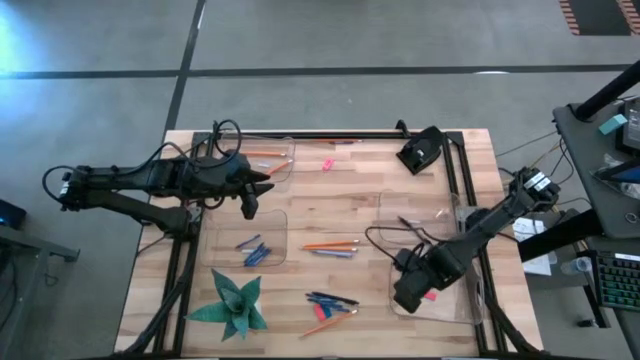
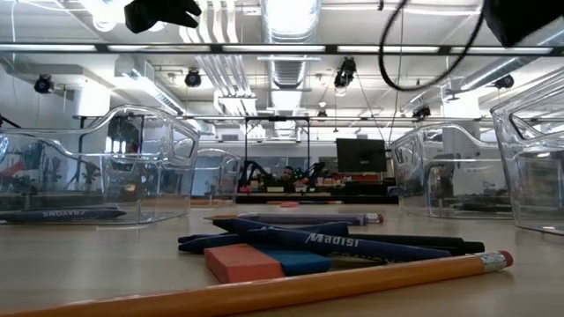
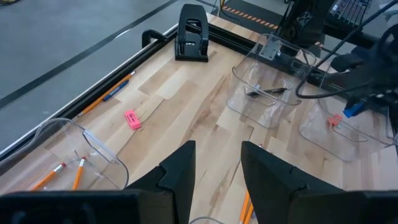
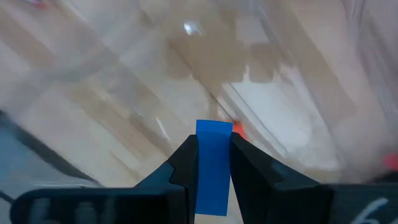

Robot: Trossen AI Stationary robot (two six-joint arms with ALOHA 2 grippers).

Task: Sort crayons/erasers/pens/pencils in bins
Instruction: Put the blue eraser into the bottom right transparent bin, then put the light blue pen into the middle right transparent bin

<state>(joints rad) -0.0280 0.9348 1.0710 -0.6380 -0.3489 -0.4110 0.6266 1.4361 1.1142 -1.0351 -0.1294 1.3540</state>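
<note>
My right gripper (image 1: pixel 412 292) hangs over the near-right bin (image 1: pixel 455 300), shut on a blue eraser (image 4: pixel 213 163). A pink eraser (image 1: pixel 430 295) lies in that bin. My left gripper (image 3: pixel 217 167) is open and holds nothing, raised above the table's left side between the far-left bin (image 1: pixel 268 160), which holds pencils, and the near-left bin (image 1: pixel 262 245), which holds blue crayons. The far-right bin (image 1: pixel 420 215) holds dark pens. Loose on the table are two pencils and a pen (image 1: pixel 333 247), and a near pile (image 1: pixel 330 303) of pens, erasers and a pencil. My right gripper pinches the blue eraser by its two broad sides (image 4: pixel 213 149) between the two fingers. The fingers point steeply down from above. The eraser's end sticks out past the fingertips, and it hangs clear above the bin's floor.
A green leafy plant (image 1: pixel 232 305) lies at the near left. A black hole punch (image 1: pixel 422 150) stands at the far right. A pink eraser (image 1: pixel 327 163) and a pencil (image 1: pixel 345 142) lie near the far edge. Bare wood shows in the table's middle.
</note>
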